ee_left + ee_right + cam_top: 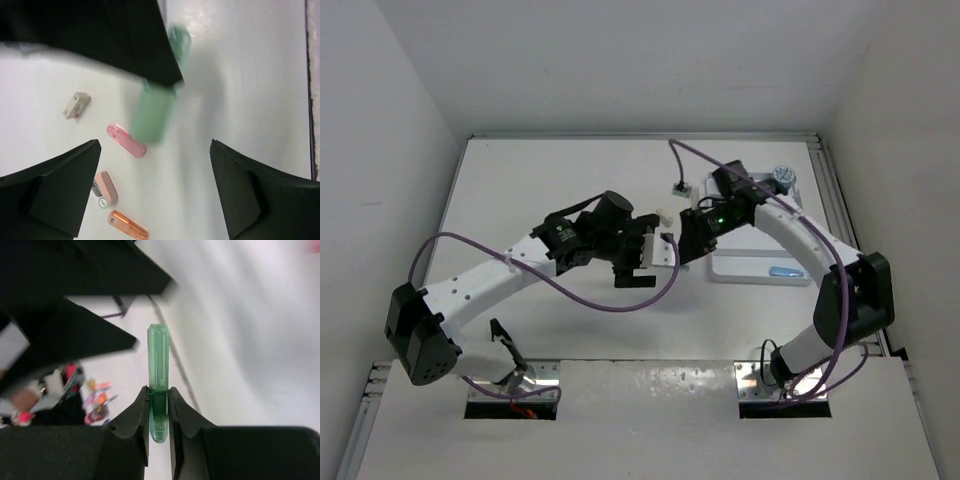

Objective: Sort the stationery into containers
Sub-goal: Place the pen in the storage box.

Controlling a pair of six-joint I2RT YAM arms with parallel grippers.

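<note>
A: What does the right gripper point(159, 396) hold?
B: A green stub point(158, 357), pinched narrowly at one end and sticking out past the fingertips.
A: And the left gripper point(154, 145)?
B: Spread wide, gripping nothing. The stub hangs just ahead of it, above the table point(240, 75).

Bright, even light from above washed the white table point(570, 180) nearly flat, with only faint, soft-edged shadows. In the left wrist view the green stub point(155, 117) was smeared by motion blur; the right wrist view showed it sharp, its background defocused.
</note>
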